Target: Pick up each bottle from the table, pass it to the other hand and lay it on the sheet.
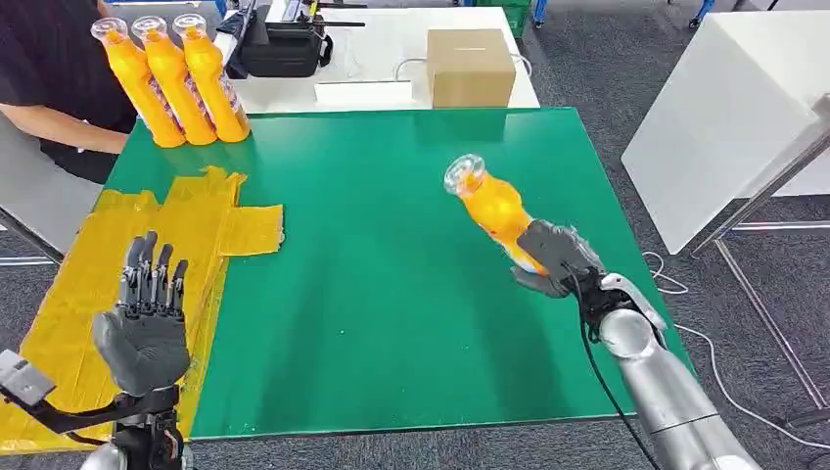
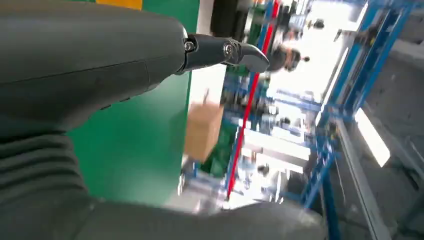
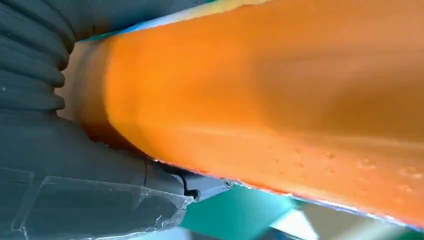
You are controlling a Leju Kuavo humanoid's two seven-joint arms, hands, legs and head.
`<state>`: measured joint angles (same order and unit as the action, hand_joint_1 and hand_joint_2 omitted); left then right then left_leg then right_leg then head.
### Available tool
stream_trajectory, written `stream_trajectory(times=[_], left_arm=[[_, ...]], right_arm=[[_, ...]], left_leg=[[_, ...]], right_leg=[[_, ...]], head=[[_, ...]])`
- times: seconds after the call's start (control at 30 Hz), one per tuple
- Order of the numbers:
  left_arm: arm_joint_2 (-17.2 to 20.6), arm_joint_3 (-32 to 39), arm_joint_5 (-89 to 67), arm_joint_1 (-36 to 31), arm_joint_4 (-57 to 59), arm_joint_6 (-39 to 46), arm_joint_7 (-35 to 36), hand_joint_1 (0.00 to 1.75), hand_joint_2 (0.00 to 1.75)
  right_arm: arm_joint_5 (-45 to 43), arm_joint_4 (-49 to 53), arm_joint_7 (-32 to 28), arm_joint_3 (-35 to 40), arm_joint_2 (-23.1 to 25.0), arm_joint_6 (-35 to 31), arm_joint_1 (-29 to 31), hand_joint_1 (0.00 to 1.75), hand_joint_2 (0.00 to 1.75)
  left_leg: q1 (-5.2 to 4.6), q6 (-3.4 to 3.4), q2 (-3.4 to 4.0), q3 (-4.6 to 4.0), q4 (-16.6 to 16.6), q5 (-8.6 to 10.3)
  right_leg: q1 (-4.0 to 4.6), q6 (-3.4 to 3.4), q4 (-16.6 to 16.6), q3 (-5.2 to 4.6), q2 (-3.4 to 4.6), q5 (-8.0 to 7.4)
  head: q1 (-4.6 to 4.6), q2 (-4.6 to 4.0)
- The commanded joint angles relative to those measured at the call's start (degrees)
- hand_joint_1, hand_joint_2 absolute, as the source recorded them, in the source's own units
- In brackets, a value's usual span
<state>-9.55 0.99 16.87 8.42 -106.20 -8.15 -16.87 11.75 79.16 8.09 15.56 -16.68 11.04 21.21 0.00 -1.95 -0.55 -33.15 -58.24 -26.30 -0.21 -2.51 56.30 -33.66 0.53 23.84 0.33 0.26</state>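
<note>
My right hand (image 1: 551, 258) grips the lower end of an orange bottle (image 1: 492, 207) with a clear cap, held tilted above the right half of the green table (image 1: 391, 294). In the right wrist view the bottle's orange body (image 3: 280, 95) lies close against the hand (image 3: 75, 190). My left hand (image 1: 145, 311) is raised over the yellow sheet (image 1: 117, 245) at the table's left, fingers straight and apart, holding nothing; its thumb and a dark fingertip (image 2: 245, 52) show in the left wrist view. Three more orange bottles (image 1: 176, 78) stand side by side at the far left corner.
A person in a black top (image 1: 49, 69) sits at the far left beside the three bottles. A cardboard box (image 1: 470, 67) and a black device (image 1: 284, 44) rest on the white table behind. A white panel (image 1: 724, 117) stands to the right.
</note>
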Motion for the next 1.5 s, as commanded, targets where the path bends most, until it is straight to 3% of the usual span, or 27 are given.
stream_trajectory(times=[0.03, 0.2, 0.33, 0.4, 0.6, 0.77, 1.5], left_arm=[[1.25, -3.46, 2.59, 0.26, 2.67, -3.28, 0.99, 0.0, 1.75], [0.85, -8.67, 1.96, -1.45, 3.89, -5.04, 0.74, 0.0, 1.75], [1.14, -8.98, 1.82, -1.51, 3.81, -4.76, 0.63, 0.0, 1.75], [1.46, -10.4, 0.69, -2.65, 4.27, -5.53, 0.18, 0.0, 1.75], [1.48, -12.26, -0.48, -5.18, 3.98, -5.7, -0.37, 0.0, 1.75], [1.32, -10.3, -0.01, -4.5, 3.85, -6.04, -0.52, 0.0, 1.75], [0.3, -6.78, 1.47, -3.12, 3.9, -6.15, -1.95, 0.0, 1.75]], right_arm=[[-4.78, 2.97, 0.81, 3.83, 3.09, 0.02, 10.74, 1.75, 1.75], [-5.46, -1.57, 0.71, 8.32, 9.14, -1.56, 14.14, 1.75, 1.75], [-5.28, -1.93, 0.55, 9.02, 8.98, -2.29, 14.26, 1.75, 1.75], [-5.76, -3.17, 0.42, 10.38, 11.16, -2.07, 14.53, 1.75, 1.75], [-0.11, -11.47, 1.05, 23.11, 19.51, -2.2, 16.03, 1.75, 1.75], [1.08, -12.84, 0.6, 29.46, 20.66, -1.6, 15.59, 1.75, 1.75], [1.38, -6.22, -0.03, 39.37, 20.12, 0.35, 15.83, 1.75, 1.75]], left_leg=[[-0.11, 0.05, 0.32, 0.05, -0.01, -0.03], [-0.1, 0.07, 0.32, 0.27, 0.07, -0.03], [-0.04, 0.12, 0.34, 0.45, 0.12, -0.08], [-0.06, 0.07, 0.19, 0.31, 0.08, -0.03], [-0.01, 0.06, 0.47, 0.26, 0.11, -0.02], [0.03, 0.14, 0.28, 0.36, 0.14, 0.0], [0.08, 0.12, 0.14, 0.25, 0.08, -0.01]], right_leg=[[-0.11, 0.01, 0.07, -0.08, 0.26, -0.04], [-0.06, 0.05, -0.01, 0.12, 0.25, -0.03], [-0.01, 0.08, -0.06, 0.29, 0.21, 0.02], [-0.03, 0.05, -0.03, 0.18, 0.08, 0.02], [-0.01, 0.04, -0.03, 0.08, 0.38, -0.08], [0.04, 0.07, -0.06, 0.18, 0.18, -0.01], [0.1, 0.04, -0.03, 0.14, 0.05, 0.04]], head=[[-0.02, 0.0], [-0.02, 0.0], [-0.04, 0.0], [-0.04, 0.0], [-0.02, 0.0], [-0.04, 0.0], [-0.02, 0.0]])
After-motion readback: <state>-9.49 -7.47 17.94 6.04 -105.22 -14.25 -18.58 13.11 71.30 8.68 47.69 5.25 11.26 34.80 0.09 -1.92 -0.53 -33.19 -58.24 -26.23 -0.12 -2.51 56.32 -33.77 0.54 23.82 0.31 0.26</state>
